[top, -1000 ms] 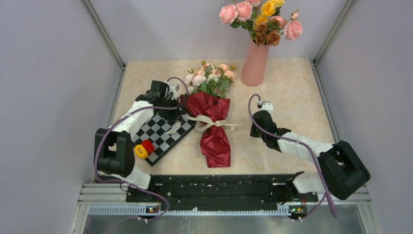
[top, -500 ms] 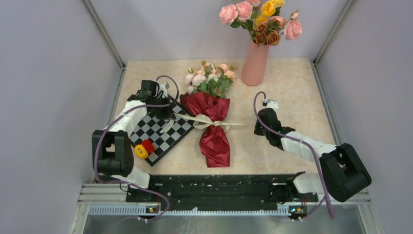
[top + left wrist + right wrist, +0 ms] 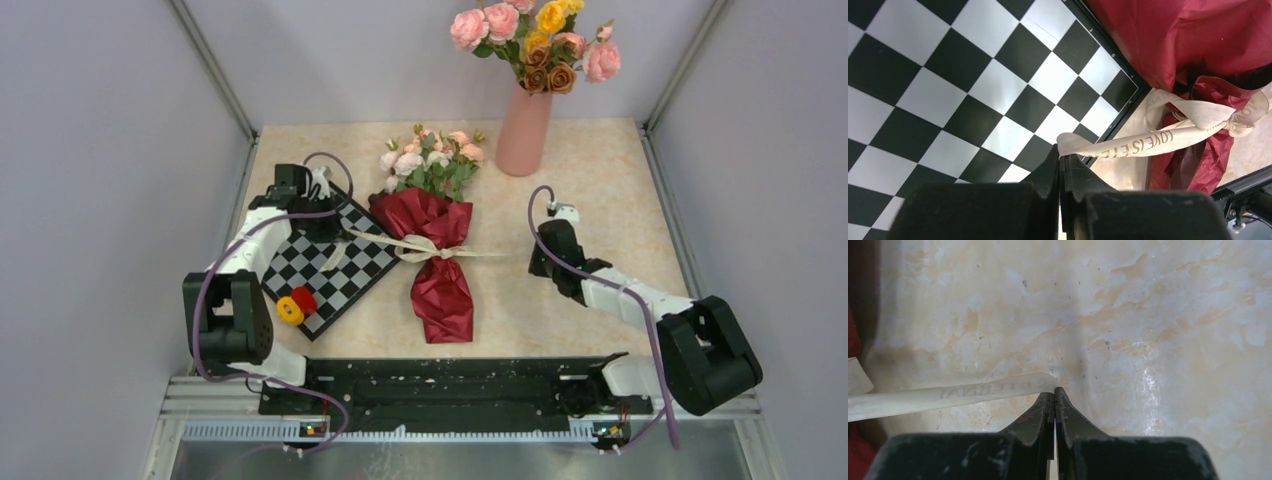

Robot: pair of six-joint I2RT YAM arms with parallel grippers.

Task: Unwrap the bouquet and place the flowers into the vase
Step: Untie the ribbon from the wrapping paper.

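The bouquet [image 3: 440, 262] lies mid-table in dark red paper, its small pale flowers [image 3: 430, 162] pointing to the back. A cream ribbon [image 3: 432, 250] is tied round its waist. My left gripper [image 3: 338, 233] is over the checkerboard and shut on the ribbon's left end [image 3: 1128, 146], with its tips [image 3: 1062, 152] pinching the fold. My right gripper [image 3: 533, 262] is to the right of the bouquet and shut on the other ribbon end [image 3: 948, 396] at its tips [image 3: 1055, 390]. The ribbon runs taut between them. The salmon-pink vase [image 3: 524, 130] stands upright at the back.
Larger pink, yellow and brown roses [image 3: 535, 40] fill the vase. A black-and-white checkerboard [image 3: 325, 275] lies to the left of the bouquet, with a red piece [image 3: 304, 298] and a yellow piece [image 3: 289, 311] on its near corner. Grey walls close in both sides.
Both grippers have moved outward, the left to the back left and the right to the right. They have drawn the ribbon ends apart, and the bow's loops have shrunk.
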